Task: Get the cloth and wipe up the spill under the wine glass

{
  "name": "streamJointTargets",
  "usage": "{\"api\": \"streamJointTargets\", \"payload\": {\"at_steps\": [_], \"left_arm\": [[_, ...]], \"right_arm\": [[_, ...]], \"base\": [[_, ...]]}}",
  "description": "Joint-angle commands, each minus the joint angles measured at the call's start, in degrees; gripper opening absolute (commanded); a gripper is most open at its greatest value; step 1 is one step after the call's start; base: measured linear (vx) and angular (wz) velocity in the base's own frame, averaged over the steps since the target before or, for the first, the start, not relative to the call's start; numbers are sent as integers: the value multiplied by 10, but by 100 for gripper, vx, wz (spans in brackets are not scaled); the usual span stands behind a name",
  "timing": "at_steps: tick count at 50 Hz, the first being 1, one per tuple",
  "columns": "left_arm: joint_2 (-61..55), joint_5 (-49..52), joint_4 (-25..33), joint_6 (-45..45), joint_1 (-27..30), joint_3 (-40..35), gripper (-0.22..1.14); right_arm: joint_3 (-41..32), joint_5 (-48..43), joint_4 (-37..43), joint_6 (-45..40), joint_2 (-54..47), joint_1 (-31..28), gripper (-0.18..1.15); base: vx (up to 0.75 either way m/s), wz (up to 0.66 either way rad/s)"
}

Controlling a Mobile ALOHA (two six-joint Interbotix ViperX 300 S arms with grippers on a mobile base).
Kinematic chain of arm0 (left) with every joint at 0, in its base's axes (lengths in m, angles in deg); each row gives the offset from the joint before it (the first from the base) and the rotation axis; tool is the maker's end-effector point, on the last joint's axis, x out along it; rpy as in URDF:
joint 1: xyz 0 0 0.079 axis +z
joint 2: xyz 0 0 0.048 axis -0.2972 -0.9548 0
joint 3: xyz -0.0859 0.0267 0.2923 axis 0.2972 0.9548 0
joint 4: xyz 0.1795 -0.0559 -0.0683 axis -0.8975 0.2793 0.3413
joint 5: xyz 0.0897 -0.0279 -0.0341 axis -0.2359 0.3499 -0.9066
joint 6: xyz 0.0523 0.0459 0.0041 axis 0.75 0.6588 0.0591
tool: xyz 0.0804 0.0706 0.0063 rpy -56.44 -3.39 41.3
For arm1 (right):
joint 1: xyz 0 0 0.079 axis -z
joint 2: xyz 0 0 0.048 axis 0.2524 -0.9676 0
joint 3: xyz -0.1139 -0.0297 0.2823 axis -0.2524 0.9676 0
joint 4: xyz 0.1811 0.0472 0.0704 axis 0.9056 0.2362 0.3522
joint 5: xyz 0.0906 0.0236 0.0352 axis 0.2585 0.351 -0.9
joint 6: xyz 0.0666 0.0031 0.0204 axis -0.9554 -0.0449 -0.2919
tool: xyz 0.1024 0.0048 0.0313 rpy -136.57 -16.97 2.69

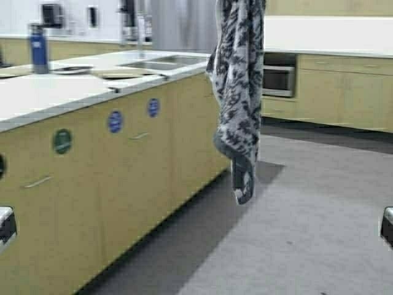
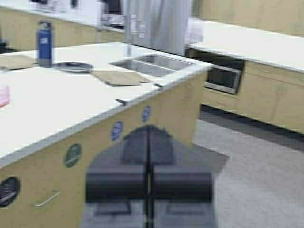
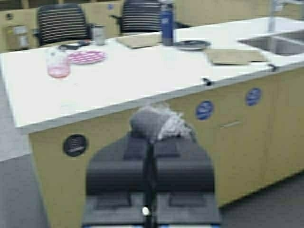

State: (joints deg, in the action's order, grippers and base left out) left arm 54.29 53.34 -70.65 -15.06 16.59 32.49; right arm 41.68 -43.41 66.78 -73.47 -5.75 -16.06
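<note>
- Limp grey terry cloth with black leafy pattern [image 1: 238, 98] is seen hanging past the white island counter's [image 1: 55, 92] corner, above open grey floor [image 1: 307, 233].
- Right gripper [image 3: 149, 142]: fingers clenched on a cloth bunch.
- Left gripper [image 2: 148, 142]: fingers pressed together, nothing held.
- Clear wine glass with pink liquid [image 3: 58, 62] is set near the counter's left end.

I read the cloth [image 1: 238, 92] as limp, nubby terry, its tuft pinched in my right hand [image 3: 149, 142], which looks like matt dark plastic; the counter [image 1: 37, 92] top is smooth pale laminate over wood-toned fronts; at twelve o'clock the sink [image 1: 163, 62] looks like brushed metal; the bottle [image 1: 38, 48] has a satin blue finish.
</note>
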Motion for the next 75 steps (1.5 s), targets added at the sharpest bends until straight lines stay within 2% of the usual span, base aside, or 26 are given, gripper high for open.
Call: {"api": "streamJointTargets", "payload": {"at_steps": [1, 14, 27, 42, 54, 67, 75], "left_arm": [[-5, -8, 6, 6, 5, -11, 3], [-37, -9, 5, 20, 36, -49, 3], [-142, -65, 5, 25, 36, -112, 3], [-285, -101, -8, 29, 36, -113, 3], [-426, -200, -8, 22, 32, -122, 3], [-595, -315, -20, 22, -6, -146, 5], [-689, -385, -45, 21, -40, -163, 17]], "right_arm": [[-6, -9, 2, 1, 4, 1, 7], [-10, -9, 2, 1, 4, 2, 7], [-8, -10, 10, -4, 23, 1, 7], [-16, -10, 23, -3, 23, 1, 7], [-19, -10, 23, -3, 22, 1, 7], [-13, -10, 23, 0, 18, 1, 7], [-4, -14, 23, 1, 14, 1, 7]], "base": [[15, 38], [16, 37], [19, 42], [23, 38], [24, 17], [27, 9], [28, 1]]}}
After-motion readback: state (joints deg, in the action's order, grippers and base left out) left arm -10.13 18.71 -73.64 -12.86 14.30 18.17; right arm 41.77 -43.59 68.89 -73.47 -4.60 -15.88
